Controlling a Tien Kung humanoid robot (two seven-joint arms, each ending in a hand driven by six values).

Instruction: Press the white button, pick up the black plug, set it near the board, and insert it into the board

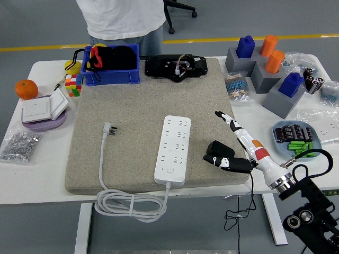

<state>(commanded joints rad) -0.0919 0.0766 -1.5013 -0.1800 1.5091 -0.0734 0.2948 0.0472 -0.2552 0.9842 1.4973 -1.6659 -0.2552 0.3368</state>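
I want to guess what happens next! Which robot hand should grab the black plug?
Probably the right hand: it is open right at the black plug, beside the white power strip. No left hand is in view.

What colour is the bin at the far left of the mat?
Blue; the bin holds black and red items, seen in the head view.
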